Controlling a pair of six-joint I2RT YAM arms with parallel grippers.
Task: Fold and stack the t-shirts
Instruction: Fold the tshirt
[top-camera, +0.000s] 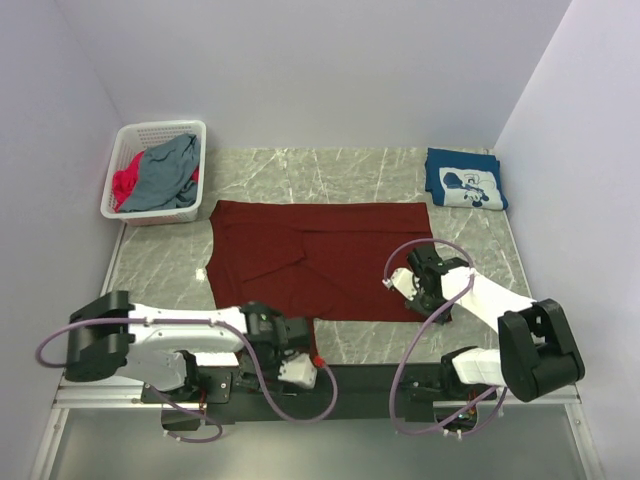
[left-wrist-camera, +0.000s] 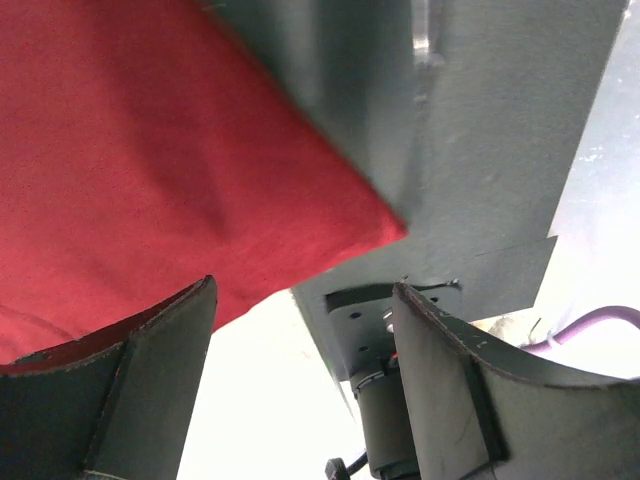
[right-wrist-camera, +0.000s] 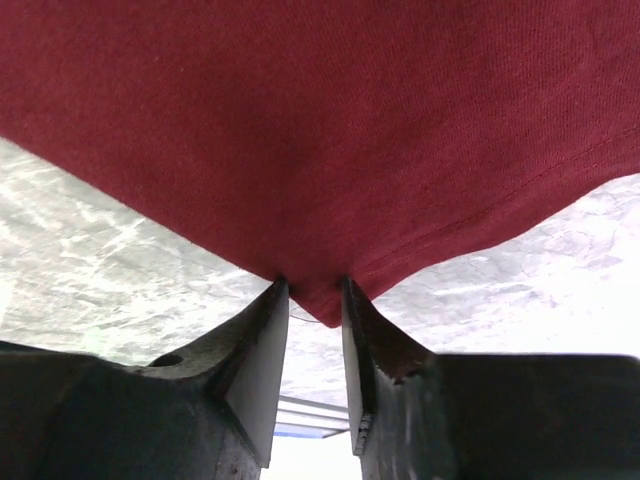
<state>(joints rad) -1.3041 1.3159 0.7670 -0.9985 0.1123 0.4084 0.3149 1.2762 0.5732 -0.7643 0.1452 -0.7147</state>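
Observation:
A large maroon t-shirt (top-camera: 320, 260) lies spread flat on the marble table, part of it folded over itself. My right gripper (top-camera: 425, 295) is at its near right corner. In the right wrist view the fingers (right-wrist-camera: 262, 330) are nearly together with the maroon hem corner (right-wrist-camera: 320, 295) pinched between their tips. My left gripper (top-camera: 292, 332) is at the shirt's near edge, left of centre. In the left wrist view its jaws stand wide apart with nothing between them (left-wrist-camera: 305, 300), and a maroon corner (left-wrist-camera: 180, 170) lies just beyond them. A folded navy t-shirt (top-camera: 465, 180) with a white print lies at the back right.
A white lattice basket (top-camera: 160, 128) stands at the back left with a grey-blue shirt (top-camera: 165, 175) and a bright-pink one (top-camera: 125, 185) in it. The black base plate (top-camera: 350, 378) runs along the table's near edge. White walls close in the left, back and right sides.

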